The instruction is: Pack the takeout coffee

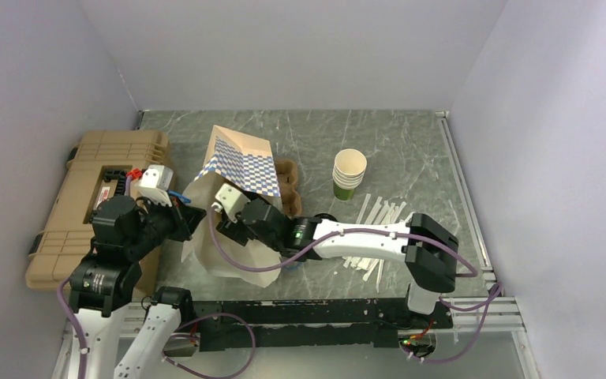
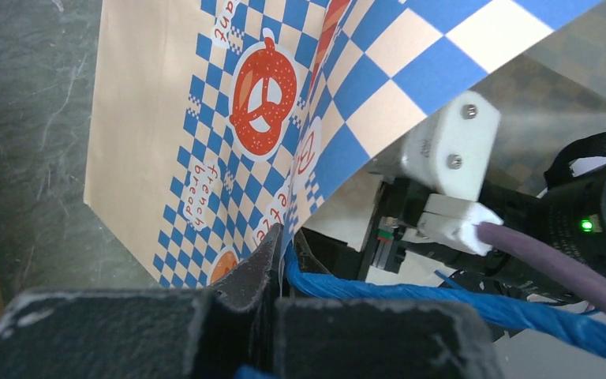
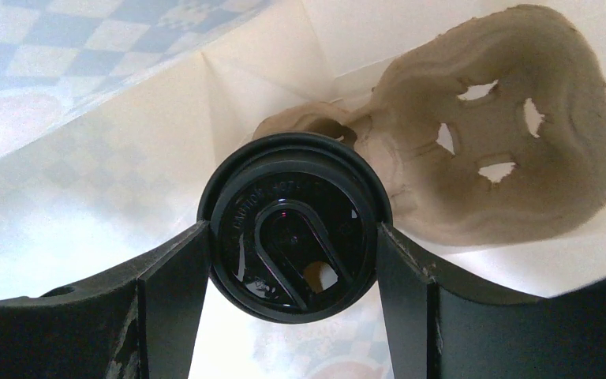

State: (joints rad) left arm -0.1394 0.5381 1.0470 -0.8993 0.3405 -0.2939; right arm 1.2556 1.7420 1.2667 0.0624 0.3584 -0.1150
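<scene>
**Cup held inside the bag, carrier just ahead**

Nearest: clamped in the right gripper [image 3: 292, 241], one finger snug on each side of the coffee cup [image 3: 293, 197]. Seen lid-first, long axis pointing straight away from the wrist. Pale body hidden beneath the round black lid [image 3: 229, 189] with its sip slot. Already within the paper bag [image 3: 87, 197]. Just beyond, up and right: cardboard carrier [image 3: 505, 134], touching the cup or nearly so. Probably calls for a short push that way. Farther left: left gripper [image 2: 278, 249] pinched shut on the bag edge beside the blue handle [image 2: 410, 296].
</scene>
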